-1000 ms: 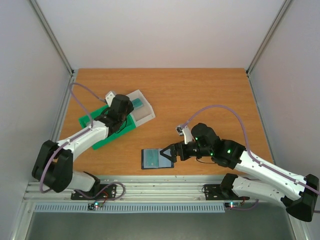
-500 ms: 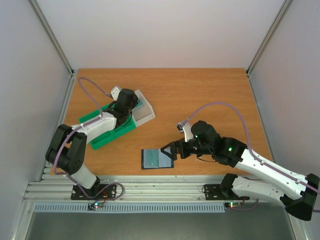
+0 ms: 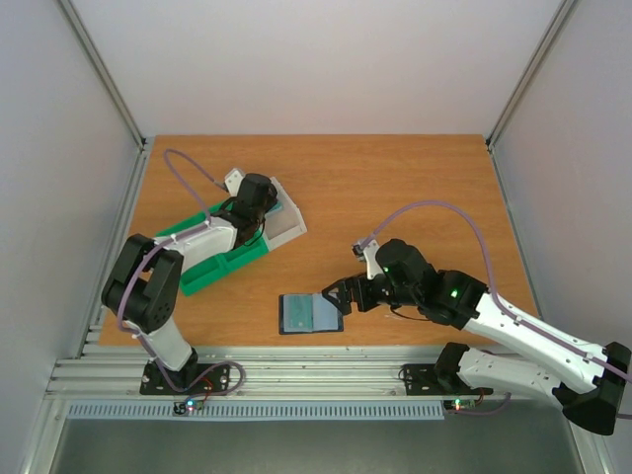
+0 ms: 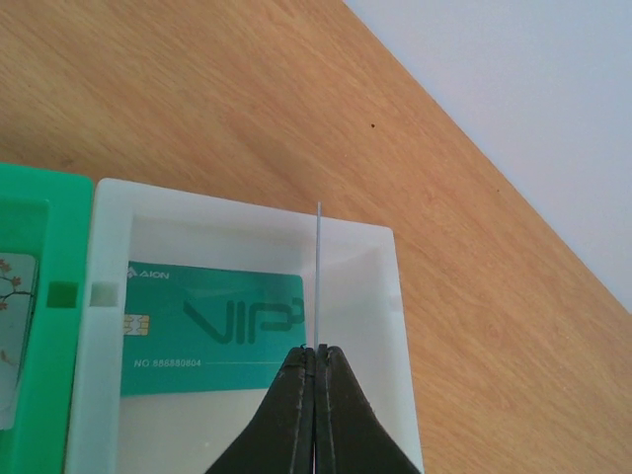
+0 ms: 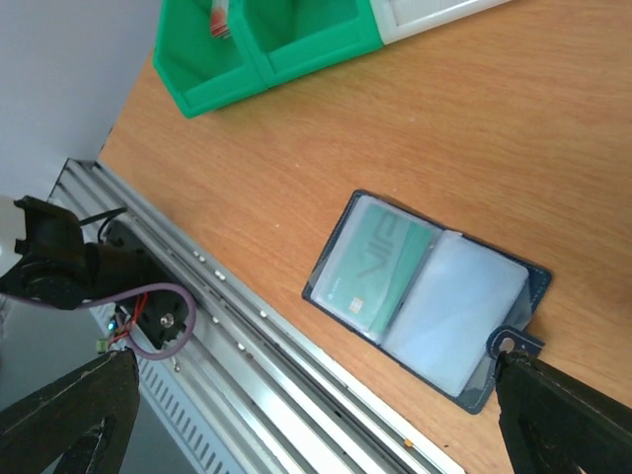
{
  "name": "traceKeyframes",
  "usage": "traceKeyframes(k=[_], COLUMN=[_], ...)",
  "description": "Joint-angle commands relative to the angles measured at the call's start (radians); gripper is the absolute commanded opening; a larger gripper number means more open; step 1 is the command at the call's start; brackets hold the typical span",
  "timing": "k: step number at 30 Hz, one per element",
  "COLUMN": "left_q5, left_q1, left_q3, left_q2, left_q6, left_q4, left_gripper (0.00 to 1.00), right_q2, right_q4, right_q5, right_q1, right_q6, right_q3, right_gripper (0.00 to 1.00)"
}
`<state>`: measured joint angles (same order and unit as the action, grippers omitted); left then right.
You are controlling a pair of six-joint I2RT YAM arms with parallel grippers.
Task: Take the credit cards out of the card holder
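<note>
Your left tool (image 4: 316, 361), pinching a card (image 4: 319, 272), has swung over the white bin (image 4: 247, 211) at 10 o'clock. Your right tool (image 3: 333, 299) gapes empty by the wallet (image 5: 464, 308), with one teal card (image 5: 380, 267) left inside.

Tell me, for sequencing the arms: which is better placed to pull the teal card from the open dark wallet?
Right: the right gripper hovers open beside the dark folding card holder with the teal plastic card; the left gripper is shut on a thin card over the white tray compartment.
</note>
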<state>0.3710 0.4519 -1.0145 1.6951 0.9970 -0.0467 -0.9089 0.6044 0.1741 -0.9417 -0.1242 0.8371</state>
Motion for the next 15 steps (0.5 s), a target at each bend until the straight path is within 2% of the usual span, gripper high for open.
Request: traceKeyframes(k=[1, 15], left_q5=[0.043, 0.022], left_q1=[-0.005, -0.005], left_q3=[-0.024, -0.054], left_q2=[0.026, 0.107], left_q6=[-0.023, -0.018], left_q4=[-0.081, -0.086], left_gripper=[0.01, 0.01], right_q2=[0.003, 0.033], right_q4=[0.043, 0.050], right_q5=[-0.074, -0.133], right_q1=[0.003, 0.003], right_q6=[0.019, 0.002], right_q3=[0.047, 0.020], right_gripper=[0.99, 0.99])
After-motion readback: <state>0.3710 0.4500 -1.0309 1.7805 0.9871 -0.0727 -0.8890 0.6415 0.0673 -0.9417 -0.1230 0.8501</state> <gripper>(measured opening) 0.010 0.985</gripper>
